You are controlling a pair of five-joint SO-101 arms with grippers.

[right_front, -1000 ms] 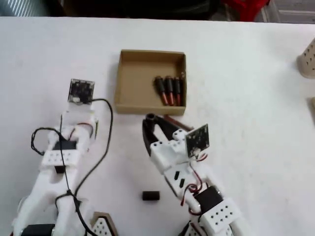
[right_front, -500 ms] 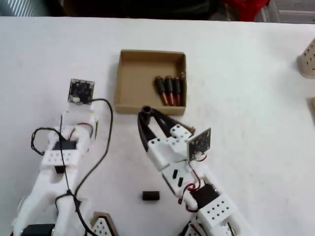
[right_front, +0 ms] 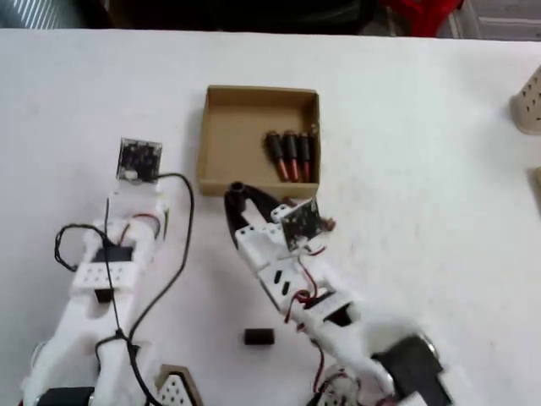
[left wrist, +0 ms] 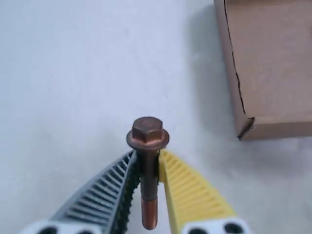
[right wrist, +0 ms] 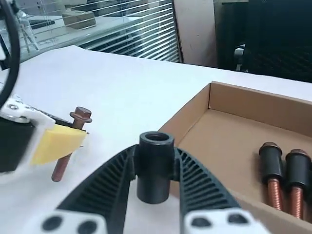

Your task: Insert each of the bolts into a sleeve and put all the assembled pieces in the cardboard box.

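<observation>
No text, label, number or sign can be read anywhere; the cardboard box (right_front: 237, 139) is plain brown, and any stamp on the head of the bolt (left wrist: 147, 134) is too small to make out

The bolt (left wrist: 147, 139) was copper, the sleeve (right wrist: 155, 170) black, the cardboard box (right_front: 232, 139) plain brown, the worktop (right_front: 423, 127) white. Beside the box, the left tool (left wrist: 147, 158) bore one grey and one yellow ribbed finger.
</observation>
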